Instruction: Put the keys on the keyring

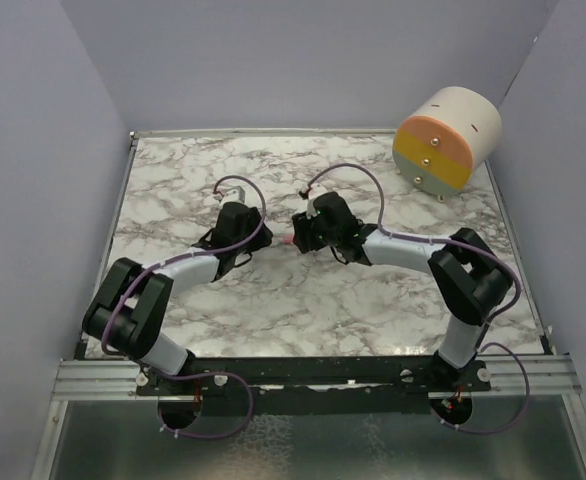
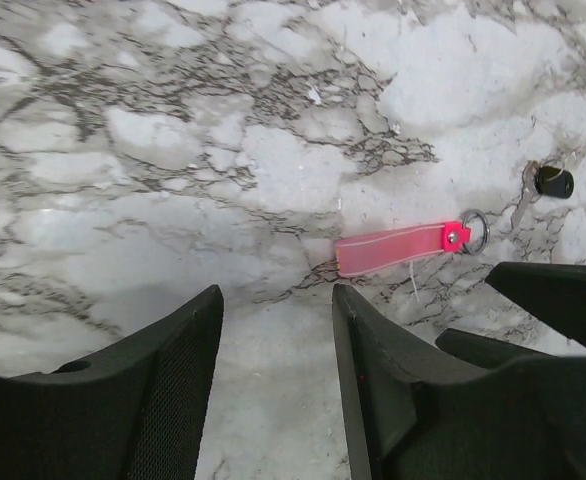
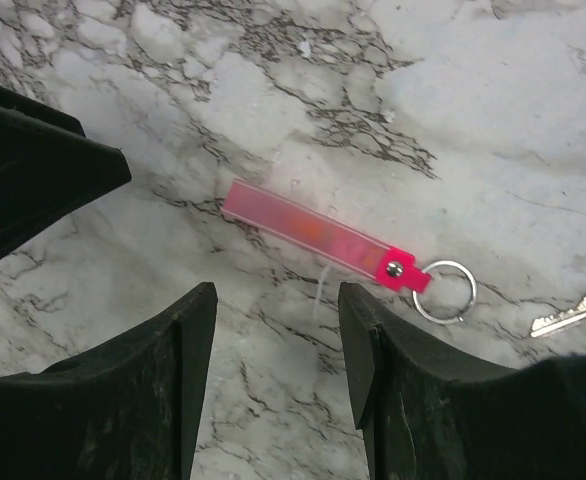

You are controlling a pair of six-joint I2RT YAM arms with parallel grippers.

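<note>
Our left hand hangs low over the table with its jaws about half apart and nothing between them, and our right hand stands the same way, parted and empty. In the left wrist view the keyring lies flat just past the fingertips at about 1 o'clock. Its pink strip runs out toward 2 o'clock and ends in the thin metal ring. In the right wrist view the same strip sits at 12 o'clock beyond the gap, with its ring out at 2 o'clock. The key lies close beyond the ring without touching it, black head away and silvery shaft pointing back toward the ring (in the right wrist view only its shaft shows, at the 3 o'clock edge). We judge the strip to be light and limp, so a grip at its far end would let the ring flop. We would rather pinch it at the riveted end, right behind the ring, to hold the ring steady. The key looks stiff, tiny and nearly weightless, and it is likely to skate on the smooth marble. Its thicker black head seems the best place to take hold, leaving the shaft free.
</note>
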